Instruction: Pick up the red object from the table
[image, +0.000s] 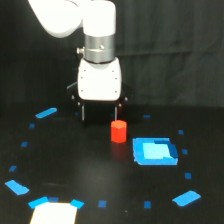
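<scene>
The red object (118, 131) is a small stubby red-orange block that appears to stand on the black table (75, 160), near the middle of the exterior view. My gripper (99, 118) hangs from the white arm just behind and above it. Its fingers stand wide apart, so it is open with nothing between them. The right fingertip (118, 111) shows as a thin pale strip directly above the block's top. I cannot tell whether it touches the block. The left finger also shows as a thin pale strip.
A flat blue square (155, 151) lies just to the exterior view's right of the block. Blue patches (46, 113) (187, 198) (17, 187) and small blue marks ring the table. A pale sheet (54, 213) lies at the front left edge.
</scene>
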